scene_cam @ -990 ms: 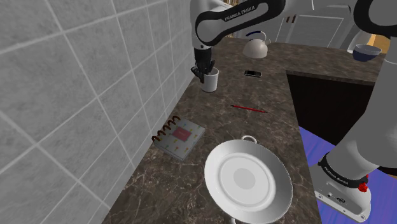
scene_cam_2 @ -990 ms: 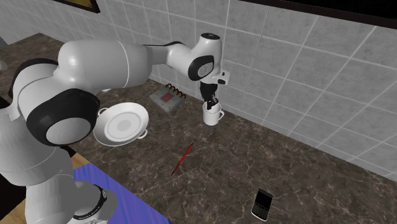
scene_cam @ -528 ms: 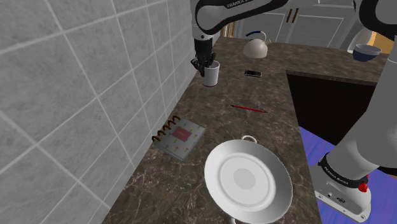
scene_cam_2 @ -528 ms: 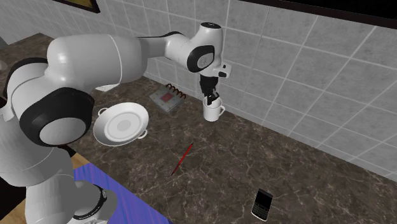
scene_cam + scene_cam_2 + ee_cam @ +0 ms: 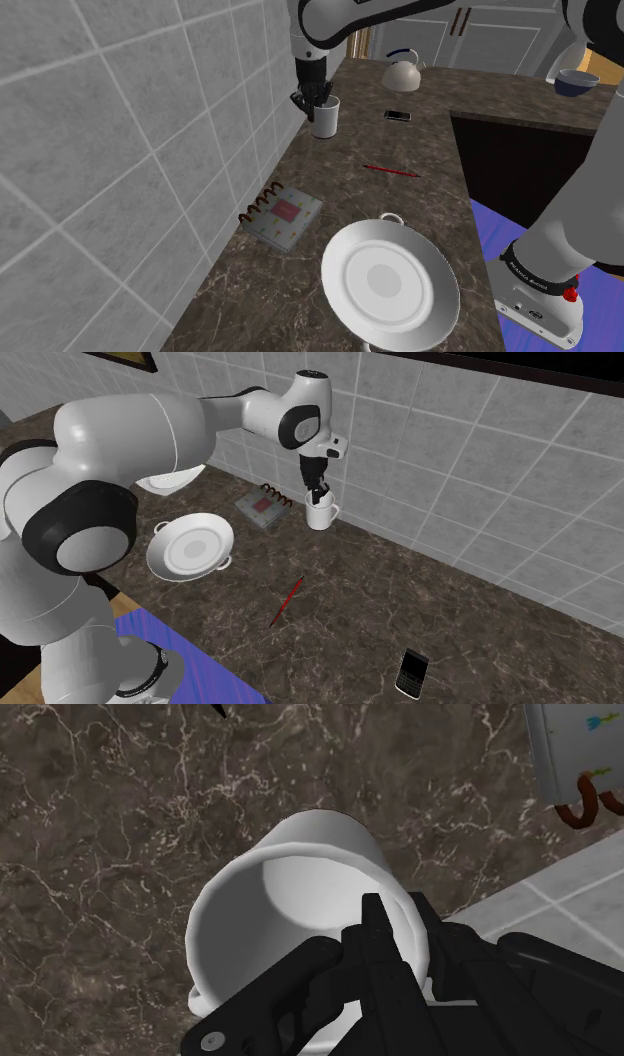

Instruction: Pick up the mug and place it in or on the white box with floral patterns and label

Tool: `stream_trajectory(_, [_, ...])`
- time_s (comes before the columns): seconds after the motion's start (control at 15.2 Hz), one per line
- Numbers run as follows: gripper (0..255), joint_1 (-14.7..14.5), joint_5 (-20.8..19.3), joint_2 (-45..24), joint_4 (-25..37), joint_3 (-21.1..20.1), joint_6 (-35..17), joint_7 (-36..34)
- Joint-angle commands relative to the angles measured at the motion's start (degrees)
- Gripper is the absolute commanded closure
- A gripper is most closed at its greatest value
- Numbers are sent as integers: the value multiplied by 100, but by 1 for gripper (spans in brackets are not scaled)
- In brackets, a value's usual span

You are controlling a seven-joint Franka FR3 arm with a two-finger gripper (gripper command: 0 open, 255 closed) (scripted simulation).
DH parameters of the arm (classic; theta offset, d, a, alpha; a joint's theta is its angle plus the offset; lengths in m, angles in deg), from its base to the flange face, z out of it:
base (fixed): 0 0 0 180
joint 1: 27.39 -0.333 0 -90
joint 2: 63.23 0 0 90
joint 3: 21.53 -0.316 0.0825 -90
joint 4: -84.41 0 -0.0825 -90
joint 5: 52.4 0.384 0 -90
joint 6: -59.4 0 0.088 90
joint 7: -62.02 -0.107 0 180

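Since the mug (image 5: 324, 118) has risen off the surface (image 5: 400, 215) and swung toward the notebook (image 5: 283, 214), jaws clamped on its rim, I judge the carry underway.

One each: mug (image 5: 325, 118), notebook (image 5: 283, 215), pen (image 5: 391, 171), phone (image 5: 397, 115), kettle (image 5: 404, 73), bowl (image 5: 577, 82); two dishes.

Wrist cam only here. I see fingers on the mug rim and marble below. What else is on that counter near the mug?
Observer: A red pen lies on the counter, apart from the mug and farther from the tiled wall.
Operator: Spiral-bound thing at my frame edge, where is it?
Observer: It's a flat grey pad with a red label, beside the wall, between the mug and a white plate.
Operator: Beyond the mug?
Observer: A kettle and a black phone, further along.
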Motion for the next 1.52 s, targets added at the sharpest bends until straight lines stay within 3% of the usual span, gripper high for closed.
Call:
stream_trajectory(0.0, [255,-164,-6,30,48,-99,96,-259])
stream_trajectory(0.59, [255,-891,-85,-82,311,-516,341,-1383])
stream_trajectory(1.12, [255,-1642,-275,-577,1087,-835,725,-2390])
stream_trajectory(1.45, [255,-1639,-291,-601,814,-826,431,-2428])
